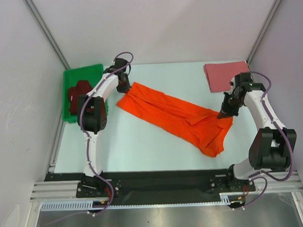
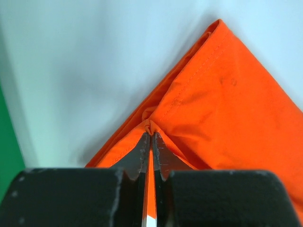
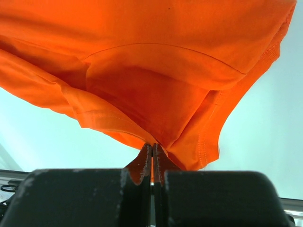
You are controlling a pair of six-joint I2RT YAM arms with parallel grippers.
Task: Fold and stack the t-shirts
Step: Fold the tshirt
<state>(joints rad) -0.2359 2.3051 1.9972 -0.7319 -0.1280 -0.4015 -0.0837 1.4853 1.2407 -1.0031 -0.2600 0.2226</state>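
A: What is found nearest the arm bases?

B: The orange t-shirt (image 1: 176, 115) is laid out in a long, rumpled strip running diagonally over the pale bench (image 1: 143, 144). Its lowest corner is the nearest cloth.

A: How is it held?

B: At the orange t-shirt's right end, a bunched fold is pinched between the closed jaws of the right end effector (image 1: 226, 113). In the right wrist view the cloth is seen draped away from the fingertips. At the orange t-shirt's far left end, a small tuck by the seam is clamped in the left end effector (image 1: 124, 87), jaws closed on it.

A: And beyond that?

B: Past the orange t-shirt's right end, apart from it, the pink t-shirt (image 1: 226, 75) is seen folded flat. Left of the orange t-shirt's far left end, the maroon t-shirt (image 1: 77, 94) is seen crumpled inside the green bin (image 1: 84, 76), partly covered by the left arm.
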